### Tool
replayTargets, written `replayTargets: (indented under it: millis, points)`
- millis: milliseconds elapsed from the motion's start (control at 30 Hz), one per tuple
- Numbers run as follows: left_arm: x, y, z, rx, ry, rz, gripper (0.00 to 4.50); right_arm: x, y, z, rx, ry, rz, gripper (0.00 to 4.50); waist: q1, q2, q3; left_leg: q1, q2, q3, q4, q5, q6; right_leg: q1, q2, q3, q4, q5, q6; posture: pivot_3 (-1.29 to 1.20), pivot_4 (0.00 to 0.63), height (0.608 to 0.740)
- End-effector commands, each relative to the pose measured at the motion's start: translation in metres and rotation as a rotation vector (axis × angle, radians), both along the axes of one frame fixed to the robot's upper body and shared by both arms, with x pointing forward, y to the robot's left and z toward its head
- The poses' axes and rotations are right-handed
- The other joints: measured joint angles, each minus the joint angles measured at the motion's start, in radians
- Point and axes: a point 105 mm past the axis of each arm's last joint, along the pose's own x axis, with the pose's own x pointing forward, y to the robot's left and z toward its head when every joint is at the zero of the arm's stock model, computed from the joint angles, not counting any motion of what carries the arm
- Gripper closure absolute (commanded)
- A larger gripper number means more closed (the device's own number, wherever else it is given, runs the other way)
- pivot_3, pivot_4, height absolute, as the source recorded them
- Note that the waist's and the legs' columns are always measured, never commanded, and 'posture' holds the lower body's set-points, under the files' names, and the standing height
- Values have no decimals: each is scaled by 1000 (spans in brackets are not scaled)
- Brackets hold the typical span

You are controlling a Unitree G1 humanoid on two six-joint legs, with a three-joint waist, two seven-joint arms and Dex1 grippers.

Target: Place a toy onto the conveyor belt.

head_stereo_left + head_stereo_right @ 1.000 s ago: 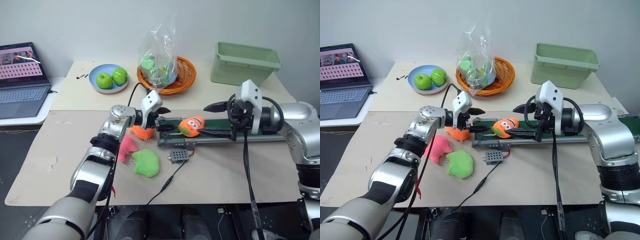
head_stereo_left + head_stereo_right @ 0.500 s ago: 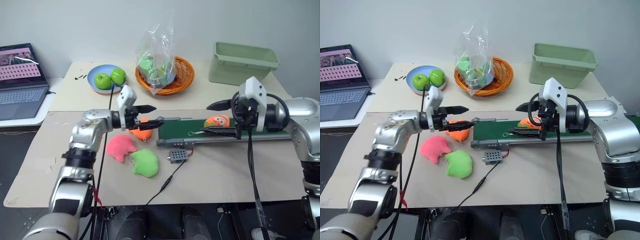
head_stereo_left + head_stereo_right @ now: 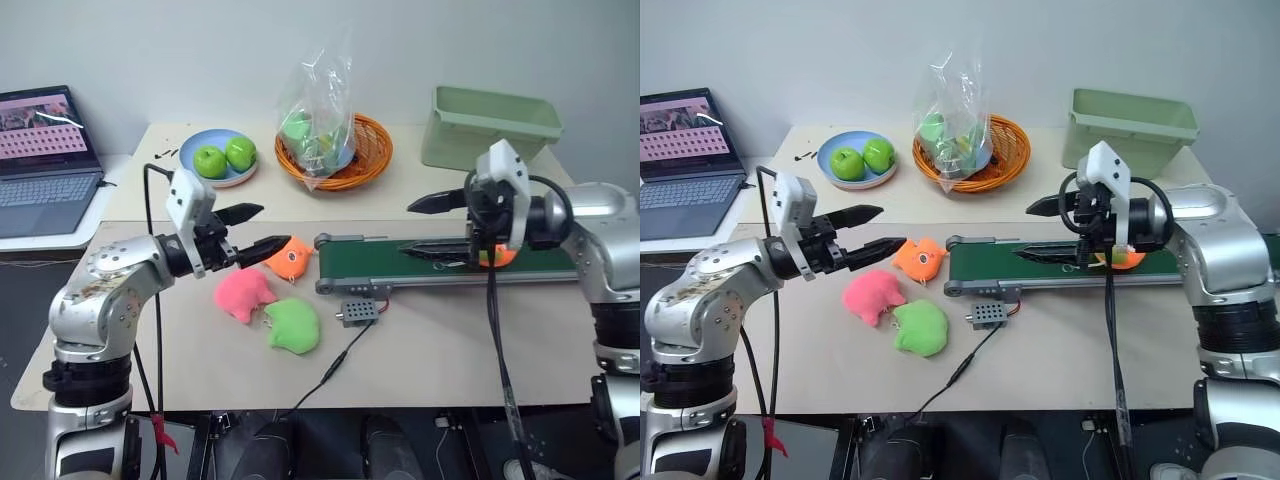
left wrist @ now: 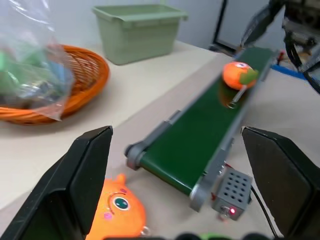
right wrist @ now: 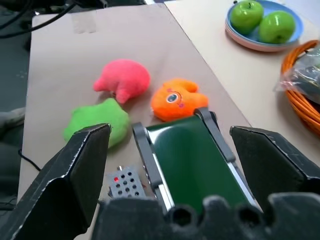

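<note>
The toy (image 3: 497, 256), a small orange plush with a green patch, lies on the dark green conveyor belt (image 3: 440, 262) toward its right part, partly hidden behind my right hand. In the left wrist view the toy (image 4: 239, 75) sits far along the belt (image 4: 200, 135). My right gripper (image 3: 406, 230) hangs open over the belt's middle, pointing left, with nothing between its fingers. Off the belt's left end, my left gripper (image 3: 270, 226) stands open and empty, its tips just short of the larger orange plush (image 3: 288, 256).
A pink plush (image 3: 243, 293) and a lime green plush (image 3: 293, 326) lie in front of the belt's left end, beside a small grey perforated box (image 3: 358, 312) with a cable. Behind stand a blue plate of apples (image 3: 218, 160), an orange basket (image 3: 335, 150), a green bin (image 3: 490, 125) and a laptop (image 3: 45, 150).
The toy has travelled along the belt from near its left end to the right, past my right gripper. My left arm has drawn back to the left, away from the belt.
</note>
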Motion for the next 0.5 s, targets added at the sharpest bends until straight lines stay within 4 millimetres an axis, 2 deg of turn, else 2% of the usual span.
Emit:
replayTargets:
  millis: [33,300,400,500]
  points:
    - [-8,0,10,13,-55,1,114,0,5,13,4,-61,27,0,1,0,0,0,0,0,0,0,0,0,0,0,0,0,0,0,150,740]
    - [-12,-2,16,26,-90,-22,114,3,7,15,-3,-72,39,0,2,0,0,0,0,0,0,0,0,0,0,0,0,0,0,0,150,740]
    - [-7,2,20,70,-161,35,114,4,8,15,-2,-73,39,0,-1,0,0,0,0,0,0,0,0,0,0,0,0,0,0,0,150,740]
    - [-7,1,20,83,-181,21,114,4,9,15,8,-74,38,0,-1,0,0,0,0,0,0,0,0,0,0,0,0,0,0,0,150,740]
